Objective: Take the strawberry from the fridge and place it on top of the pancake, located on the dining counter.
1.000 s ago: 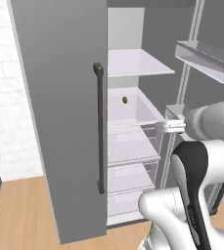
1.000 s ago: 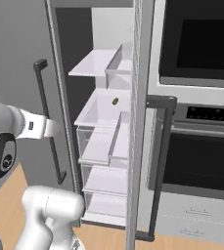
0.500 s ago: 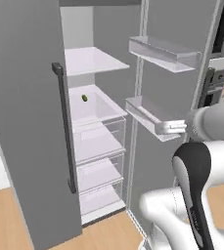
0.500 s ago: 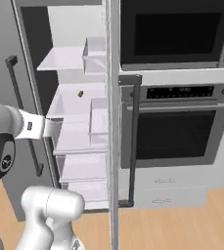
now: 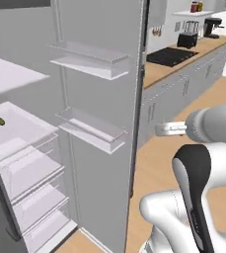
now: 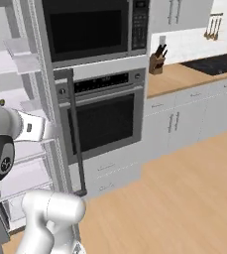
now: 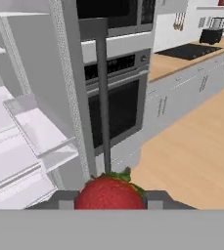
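Strawberry [image 7: 110,192] sits low in hand view, its lower half hidden by the grey gripper body at the frame bottom; gripper [image 7: 110,199] fingers barely visible either side, pinched on the berry. Arm bent, forearm roughly level, hand held out ahead of the fridge [image 5: 99,123] door w/ its shelves. Small green fruit [image 5: 1,120] on a fridge shelf. Beyond: oven [image 6: 102,116], wall counter [image 6: 194,74]. Vs 0.5 s ago, both base views have swung right, off the fridge interior toward the kitchen.
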{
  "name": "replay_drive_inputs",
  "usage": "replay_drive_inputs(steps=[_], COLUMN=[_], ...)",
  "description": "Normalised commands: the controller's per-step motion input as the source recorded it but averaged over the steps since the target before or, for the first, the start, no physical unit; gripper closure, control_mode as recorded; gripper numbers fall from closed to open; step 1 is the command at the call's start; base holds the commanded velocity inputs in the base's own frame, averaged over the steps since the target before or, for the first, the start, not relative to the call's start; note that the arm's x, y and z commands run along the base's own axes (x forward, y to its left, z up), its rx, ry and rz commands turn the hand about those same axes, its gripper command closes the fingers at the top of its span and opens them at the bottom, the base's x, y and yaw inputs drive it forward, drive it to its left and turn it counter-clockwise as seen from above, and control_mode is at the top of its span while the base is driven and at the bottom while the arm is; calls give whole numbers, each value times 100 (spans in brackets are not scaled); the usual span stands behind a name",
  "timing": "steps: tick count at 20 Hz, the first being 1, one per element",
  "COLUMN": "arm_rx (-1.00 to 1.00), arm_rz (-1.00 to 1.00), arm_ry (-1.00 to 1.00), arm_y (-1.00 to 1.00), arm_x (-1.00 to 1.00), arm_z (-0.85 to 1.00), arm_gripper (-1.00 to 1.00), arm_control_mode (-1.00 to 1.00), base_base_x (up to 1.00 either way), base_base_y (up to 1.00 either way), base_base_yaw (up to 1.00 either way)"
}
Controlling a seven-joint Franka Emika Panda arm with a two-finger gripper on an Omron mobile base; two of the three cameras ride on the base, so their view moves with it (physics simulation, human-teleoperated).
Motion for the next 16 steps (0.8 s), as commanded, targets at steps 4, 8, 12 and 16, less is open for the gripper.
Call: replay_drive_inputs(steps=[4,8,12,16], arm_rx=[0,0,0,0], arm_rz=[0,0,0,0], arm_ry=[0,0,0,0], arm_y=[0,0,0,0], arm_x=[0,0,0,0], arm_z=[0,0,0,0], arm_gripper=[100,100,100,100], arm_control_mode=[100,100,100,100], base_base_x=[-13,-1,8,24], base_base_y=[-76,-83,-72,-79], base_base_yaw=[-52,-47,-39,-26])
